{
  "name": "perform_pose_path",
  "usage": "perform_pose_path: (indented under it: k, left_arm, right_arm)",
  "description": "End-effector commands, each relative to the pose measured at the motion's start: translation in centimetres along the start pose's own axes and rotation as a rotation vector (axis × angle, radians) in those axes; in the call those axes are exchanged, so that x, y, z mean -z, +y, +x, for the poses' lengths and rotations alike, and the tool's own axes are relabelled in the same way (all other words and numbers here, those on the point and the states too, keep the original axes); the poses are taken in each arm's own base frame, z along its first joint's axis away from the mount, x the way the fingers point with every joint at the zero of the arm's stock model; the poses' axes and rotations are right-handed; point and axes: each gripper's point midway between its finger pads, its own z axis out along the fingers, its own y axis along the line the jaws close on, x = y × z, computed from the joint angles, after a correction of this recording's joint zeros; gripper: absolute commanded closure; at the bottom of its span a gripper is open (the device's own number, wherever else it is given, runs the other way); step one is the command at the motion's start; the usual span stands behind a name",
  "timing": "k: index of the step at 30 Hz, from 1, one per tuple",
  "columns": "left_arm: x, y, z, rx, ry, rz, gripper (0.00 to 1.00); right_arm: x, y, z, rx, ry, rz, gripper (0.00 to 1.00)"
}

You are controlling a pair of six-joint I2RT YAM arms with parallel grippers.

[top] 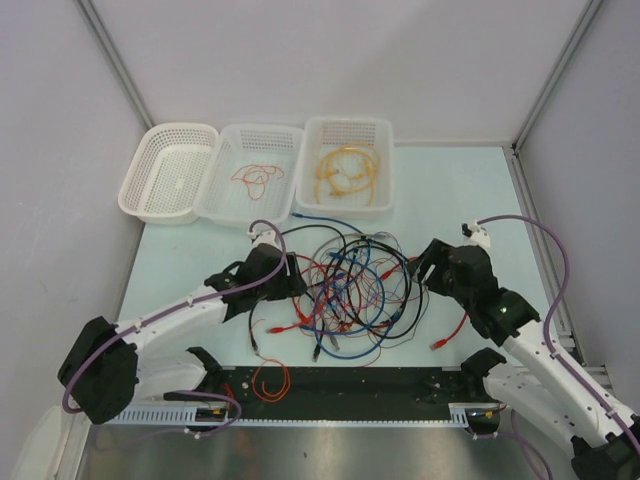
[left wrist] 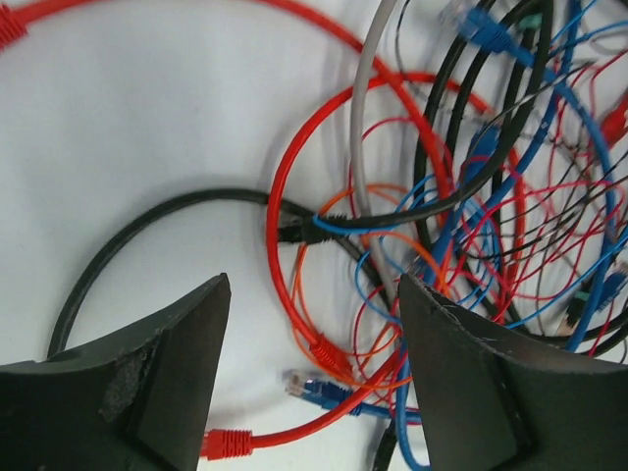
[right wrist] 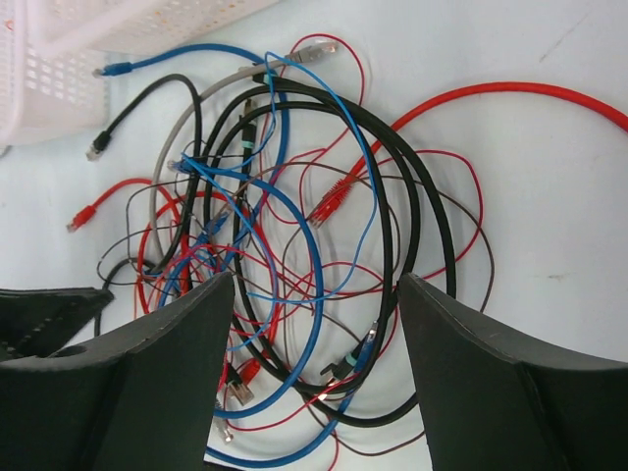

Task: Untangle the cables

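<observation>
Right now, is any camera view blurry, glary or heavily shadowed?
Top external: even, soft light, no glare, cables fine but readable. Left wrist: sharp, faint shadow beside the red cable. Right wrist: also sharp, white basket nearly washed out at top left.

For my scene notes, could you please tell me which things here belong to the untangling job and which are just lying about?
Job in hand: tangled cables, left gripper, right gripper.
Lying about: left basket; middle basket holding a thin red wire; right basket holding a yellow cable.
</observation>
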Motion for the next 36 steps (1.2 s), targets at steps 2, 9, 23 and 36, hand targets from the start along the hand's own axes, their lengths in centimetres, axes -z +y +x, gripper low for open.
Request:
perform_pose_path:
  k: [2, 9, 23, 36]
  left_arm:
    - [0.6, -0.7, 1.1, 0.052, 0.016, 0.082, 0.28]
    - [3.3, -1.0, 4.1, -0.005, 0.068, 0.195, 0.28]
    - [2.4, -2.7, 9.8, -0.142, 0.301, 0.299, 0.30]
    - [4.2, -4.3, 5.7, -0.255, 0.158, 0.286, 1.00]
  right_arm:
    - [0.4, -0.4, 0.4, -0.012, -0.004, 0.002, 0.27]
    - [-0.1, -0.1, 0.9, -0.007, 0.013, -0.012, 0.27]
    - [-0.6, 0.3, 1.3, 0.003, 0.019, -0.025, 0.28]
    - [-0.3, 0.1, 1.3, 0.000, 0.011, -0.021, 0.28]
